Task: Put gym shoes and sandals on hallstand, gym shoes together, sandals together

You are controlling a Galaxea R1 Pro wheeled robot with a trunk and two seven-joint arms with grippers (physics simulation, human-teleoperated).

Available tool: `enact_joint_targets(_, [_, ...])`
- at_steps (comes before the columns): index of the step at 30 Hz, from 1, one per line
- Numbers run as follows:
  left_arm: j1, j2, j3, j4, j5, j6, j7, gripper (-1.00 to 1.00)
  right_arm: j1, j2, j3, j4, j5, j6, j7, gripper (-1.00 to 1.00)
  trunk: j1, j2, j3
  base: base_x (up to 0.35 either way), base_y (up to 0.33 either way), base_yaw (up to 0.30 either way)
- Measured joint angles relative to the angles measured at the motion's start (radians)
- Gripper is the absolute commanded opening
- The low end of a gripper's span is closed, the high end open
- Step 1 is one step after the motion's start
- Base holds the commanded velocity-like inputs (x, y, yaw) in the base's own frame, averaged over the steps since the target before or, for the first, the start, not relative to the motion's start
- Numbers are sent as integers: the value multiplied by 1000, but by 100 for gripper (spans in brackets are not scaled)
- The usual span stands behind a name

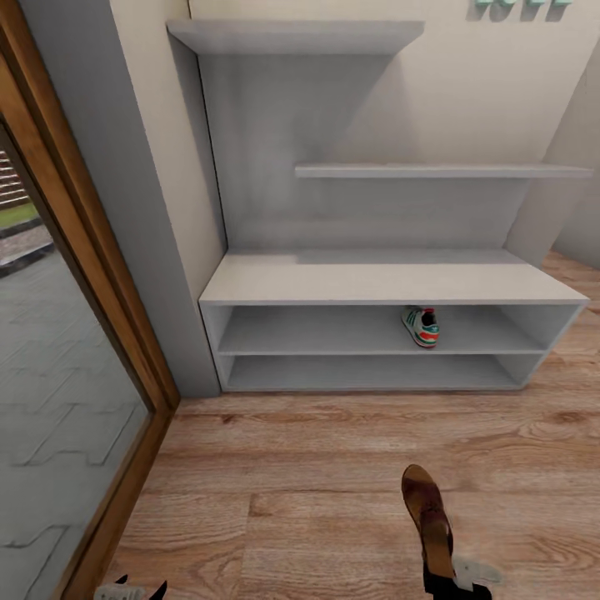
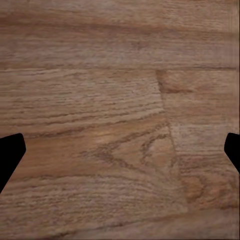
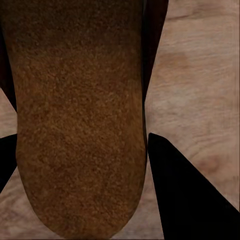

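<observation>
The hallstand (image 1: 383,283) stands against the wall ahead, low and light grey with two open shelf compartments. One gym shoe (image 1: 421,325), white with green stripes and a red heel, rests in its upper compartment, right of the middle. A brown sandal (image 1: 427,508) hangs above the corridor floor (image 1: 292,467) in front of the rack, held at its heel end by my right gripper (image 1: 446,575). In the right wrist view the sandal (image 3: 80,125) sits between the dark fingers (image 3: 190,195). My left gripper (image 2: 120,152) is open over bare planks; it shows at the head view's lower left (image 1: 133,590).
Two thin grey wall shelves (image 1: 296,37) (image 1: 442,170) hang above the rack. A glass door in a wooden frame (image 1: 92,275) runs along the left side. A wall corner closes in at the right of the rack.
</observation>
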State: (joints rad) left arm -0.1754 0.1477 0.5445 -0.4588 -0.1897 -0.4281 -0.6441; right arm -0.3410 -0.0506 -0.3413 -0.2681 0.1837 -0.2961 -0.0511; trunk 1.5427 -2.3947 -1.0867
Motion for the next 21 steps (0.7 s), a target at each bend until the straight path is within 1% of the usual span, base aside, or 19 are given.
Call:
enact_joint_targets(2, [0, 2, 4, 1, 2, -1, -26, 100, -3, 20, 0, -38, 7, 85, -2, -100, 0, 0, 0, 0, 0, 0])
enact_joint_targets(3, [-1, 4, 7, 2, 3, -2, -53, 100, -7, 40, 4, -84, 11, 167, -4, -100, 0, 0, 0, 0, 0, 0])
enact_joint_targets(6, [0, 11, 11, 3, 5, -2, -86, 100, -12, 72, 3, -161, 15, 279, -13, -100, 0, 0, 0, 0, 0, 0])
enact_joint_targets(7, [-1, 16, 13, 3, 7, -3, -100, 100, -15, 92, 3, -209, 16, 334, -28, -100, 0, 0, 0, 0, 0, 0])
enact_joint_targets(10, [-1, 21, 15, 4, 8, -3, -113, 100, -20, 128, 2, -275, 17, 404, -69, -100, 0, 0, 0, 0, 0, 0])
enact_joint_targets(11, [-1, 24, 15, 4, 8, -3, -117, 100, -28, 156, 6, -308, 16, 436, -107, -100, 0, 0, 0, 0, 0, 0])
enact_joint_targets(14, [-1, 26, 16, 4, 9, -3, -122, 100, -49, 200, 14, -338, 17, 467, -175, -100, 0, 0, 0, 0, 0, 0])
enact_joint_targets(15, [-1, 26, 16, 4, 9, -3, -123, 100, -64, 223, 28, -348, 17, 478, -219, -100, 0, 0, 0, 0, 0, 0])
enact_joint_targets(19, [-1, 27, 16, 3, 10, -3, -125, 100, -99, 224, 68, -357, 19, 491, -286, -100, 0, 0, 0, 0, 0, 0])
enact_joint_targets(20, [0, 27, 16, 3, 9, -3, -125, 100, -114, 224, 92, -359, 20, 493, -303, -100, 0, 0, 0, 0, 0, 0])
enact_joint_targets(21, [0, 27, 17, 3, 10, -3, -125, 100, -122, 224, 102, -359, 17, 495, -310, -100, 0, 0, 0, 0, 0, 0])
